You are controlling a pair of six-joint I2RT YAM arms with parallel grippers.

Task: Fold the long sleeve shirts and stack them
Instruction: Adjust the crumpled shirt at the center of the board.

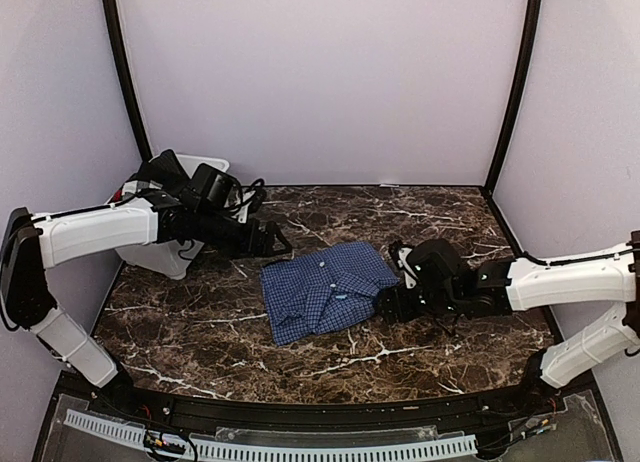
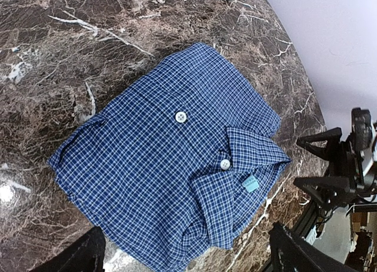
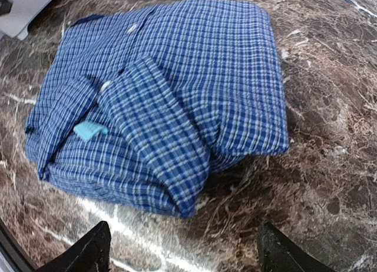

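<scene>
The right fingers [image 3: 94, 248], spread and empty, sit just beside the collar end of the folded blue shirt [image 3: 177, 89] on the counter [image 3: 330, 166]. The left fingers [image 2: 82, 254], likewise spread and empty, hang slightly farther off on the opposite side.

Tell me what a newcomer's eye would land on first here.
A folded blue checked shirt lies collar-up at the middle of the dark marble table. The left gripper and right gripper flank it, both open and empty. A white bin stands at the left rear corner.
</scene>
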